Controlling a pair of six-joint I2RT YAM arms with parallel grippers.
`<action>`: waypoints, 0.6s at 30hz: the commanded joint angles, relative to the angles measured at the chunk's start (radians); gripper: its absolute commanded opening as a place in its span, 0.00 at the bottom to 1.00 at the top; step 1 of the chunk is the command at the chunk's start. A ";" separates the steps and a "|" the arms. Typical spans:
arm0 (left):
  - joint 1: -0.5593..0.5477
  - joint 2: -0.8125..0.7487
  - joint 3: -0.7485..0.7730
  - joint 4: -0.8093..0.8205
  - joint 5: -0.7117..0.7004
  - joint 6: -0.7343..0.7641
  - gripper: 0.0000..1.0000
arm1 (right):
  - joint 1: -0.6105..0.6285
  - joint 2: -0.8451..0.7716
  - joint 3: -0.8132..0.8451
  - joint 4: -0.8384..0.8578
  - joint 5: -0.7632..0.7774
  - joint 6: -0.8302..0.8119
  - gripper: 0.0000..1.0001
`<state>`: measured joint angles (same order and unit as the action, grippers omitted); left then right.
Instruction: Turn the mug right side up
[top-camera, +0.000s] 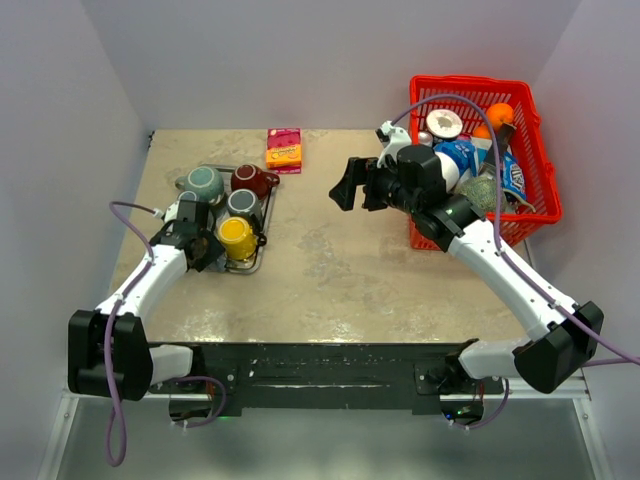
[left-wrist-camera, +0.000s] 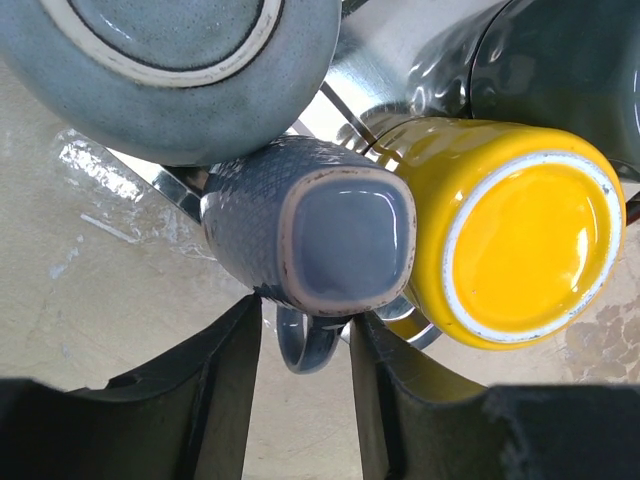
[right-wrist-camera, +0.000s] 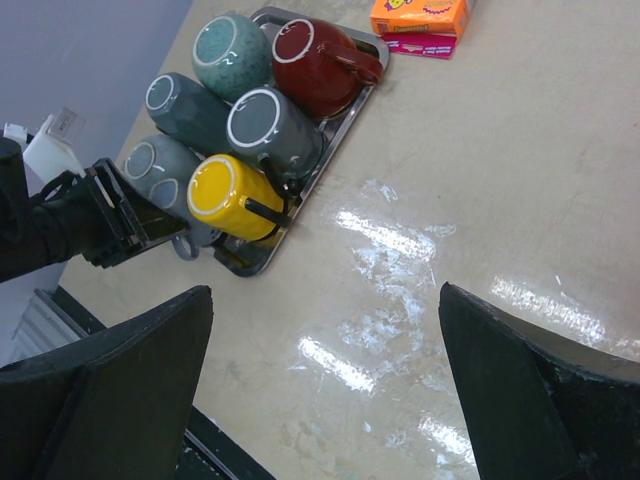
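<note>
Several mugs stand upside down on a metal tray (top-camera: 271, 213). A grey-blue mug (left-wrist-camera: 330, 235) with a squarish base is at the tray's near left corner, beside a yellow mug (left-wrist-camera: 520, 250). My left gripper (left-wrist-camera: 305, 318) is open, its fingers on either side of the grey-blue mug's handle (left-wrist-camera: 303, 350), with small gaps showing. In the right wrist view the left gripper (right-wrist-camera: 120, 215) sits against that mug (right-wrist-camera: 158, 168). My right gripper (right-wrist-camera: 325, 300) is wide open and empty, high over the table's middle (top-camera: 345, 186).
A teal mug (top-camera: 205, 182), a red mug (top-camera: 255, 180) and a dark grey mug (top-camera: 243, 204) fill the tray. An orange and pink box (top-camera: 284, 148) lies behind it. A red basket (top-camera: 530, 150) of groceries stands at the back right.
</note>
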<state>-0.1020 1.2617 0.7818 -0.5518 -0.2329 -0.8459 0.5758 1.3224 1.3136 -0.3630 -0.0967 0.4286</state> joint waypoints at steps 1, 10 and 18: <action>-0.008 -0.021 0.008 0.000 -0.055 -0.005 0.41 | 0.002 -0.035 -0.011 0.045 0.008 -0.010 0.99; -0.011 -0.030 -0.001 -0.013 -0.059 -0.001 0.29 | 0.004 -0.041 -0.022 0.048 0.011 -0.002 0.99; -0.013 -0.053 -0.024 -0.016 -0.066 -0.016 0.10 | 0.002 -0.045 -0.031 0.053 0.003 0.006 0.99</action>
<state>-0.1146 1.2400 0.7753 -0.5617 -0.2405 -0.8463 0.5758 1.3197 1.2961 -0.3550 -0.0963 0.4294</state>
